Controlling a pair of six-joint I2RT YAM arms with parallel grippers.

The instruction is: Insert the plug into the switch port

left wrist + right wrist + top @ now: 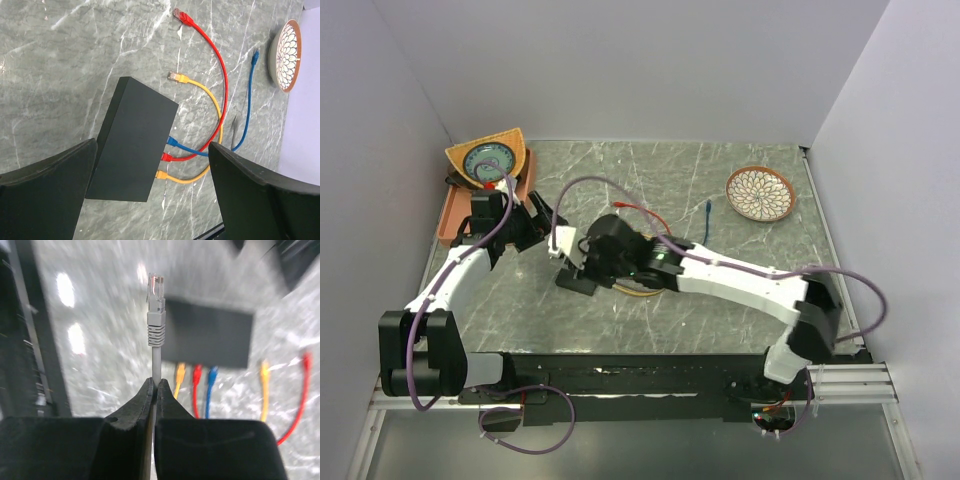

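Toward the table's (720, 165) far-left corner sits a tray (453, 215), no part of this step; just right of it the left gripper (152, 145) hangs off to the far-left of the switch (132, 135) with jaws wide, gripping nothing; the switch lies flat near the table's middle, its port side turned toward the right edge, with three leads (167, 157), blue, red and yellow, seated side by side; right of that, the right gripper (155, 385) has its jaws pinched tight on a grey cord, and the plug (156, 290) stands out past the fingertips, apart from the switch and not yet lined up with it; the wrist view is too blurred to show a free port, though bare stretches of the port side lie beside the three leads; since the grip is on the cord below the boot, the plug will likely flex under push, so it seems wise to bring it down level with the seated leads, turn its latch the way theirs lie, square it to a free port, and press straight in slowly; the switch may slide, so the left gripper could brace its back edge; well apart near the far-right corner, a bowl (760, 193) poses no hindrance.
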